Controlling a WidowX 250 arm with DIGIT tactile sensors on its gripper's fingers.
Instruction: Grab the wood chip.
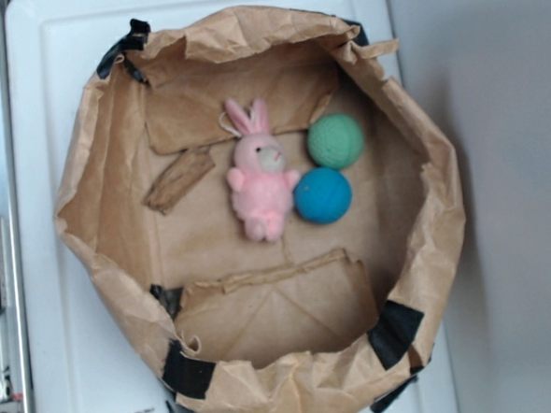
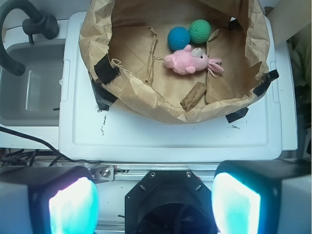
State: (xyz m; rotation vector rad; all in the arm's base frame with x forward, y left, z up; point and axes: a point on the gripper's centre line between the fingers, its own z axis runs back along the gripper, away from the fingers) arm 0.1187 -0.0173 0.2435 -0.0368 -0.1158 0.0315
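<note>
Lying flat, wood chip — pincer fingertips cropped.

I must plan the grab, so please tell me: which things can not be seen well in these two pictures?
- Tool: absent from the exterior view; in the wrist view the bottom edge cuts off its glowing pads.
- Wood chip: underside hidden in both views.
- Bunny: underside hidden in both views.

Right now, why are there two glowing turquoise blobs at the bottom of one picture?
In the wrist view, those are the gripper's fingers, close to the lens, blurred and glaring; the wood chip stays sharp. The exterior view is evenly lit but slightly soft.
</note>
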